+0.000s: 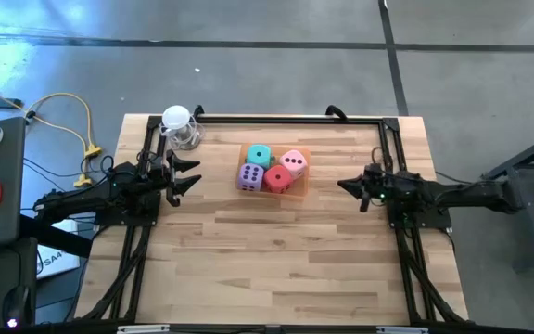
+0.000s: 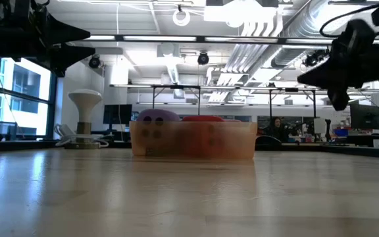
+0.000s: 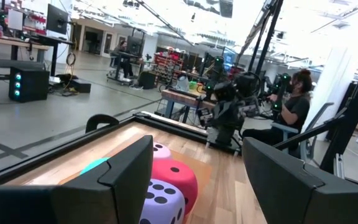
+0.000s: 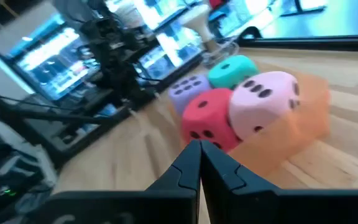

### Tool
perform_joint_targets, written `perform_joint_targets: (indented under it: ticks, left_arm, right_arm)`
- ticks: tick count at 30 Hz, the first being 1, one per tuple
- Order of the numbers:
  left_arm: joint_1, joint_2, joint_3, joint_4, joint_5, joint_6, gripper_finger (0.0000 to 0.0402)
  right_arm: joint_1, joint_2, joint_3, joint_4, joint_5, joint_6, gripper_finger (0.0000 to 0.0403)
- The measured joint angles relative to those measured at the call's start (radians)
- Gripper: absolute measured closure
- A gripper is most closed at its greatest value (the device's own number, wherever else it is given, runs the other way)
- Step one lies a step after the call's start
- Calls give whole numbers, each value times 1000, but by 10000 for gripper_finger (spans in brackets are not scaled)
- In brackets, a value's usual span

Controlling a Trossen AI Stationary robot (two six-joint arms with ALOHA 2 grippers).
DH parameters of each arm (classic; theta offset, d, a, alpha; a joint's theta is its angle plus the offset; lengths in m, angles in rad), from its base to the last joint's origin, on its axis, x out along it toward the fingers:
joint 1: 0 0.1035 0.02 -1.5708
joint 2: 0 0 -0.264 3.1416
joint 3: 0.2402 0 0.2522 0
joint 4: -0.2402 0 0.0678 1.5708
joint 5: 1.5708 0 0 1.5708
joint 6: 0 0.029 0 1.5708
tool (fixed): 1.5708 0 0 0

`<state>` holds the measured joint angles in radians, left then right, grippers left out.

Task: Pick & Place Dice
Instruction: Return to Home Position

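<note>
— How are your arms set?
— My left gripper (image 1: 194,175) hangs over the left side of the table (image 1: 276,269), fingers partly open, empty. A white light bulb stands near it, by the far edge.
— And the dice?
— All in the orange tray (image 1: 301,186) mid-table: purple die (image 1: 250,176), green die (image 1: 260,155), red die (image 1: 277,178), pink die (image 1: 294,162). My right gripper (image 1: 342,186) hangs to its right, fingers pressed together, empty.
— Any writing?
— A label (image 1: 48,261) left of the table, possibly "SA4".
</note>
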<state>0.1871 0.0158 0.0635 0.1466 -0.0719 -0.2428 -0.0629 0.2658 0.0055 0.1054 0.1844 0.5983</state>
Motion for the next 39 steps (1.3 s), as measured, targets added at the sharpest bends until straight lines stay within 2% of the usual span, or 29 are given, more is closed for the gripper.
perform_joint_targets:
  ticks: [8, 16, 39]
  left_arm:
    - [0, 0, 2, 0, 0, 0, 161]
    - [0, 0, 2, 0, 0, 0, 161]
    - [0, 0, 2, 0, 0, 0, 161]
  right_arm:
    - [45, -115, 0, -5, -4, 0, 401]
    - [98, -121, 0, -4, -4, 0, 401]
    - [99, -121, 0, -4, -4, 0, 401]
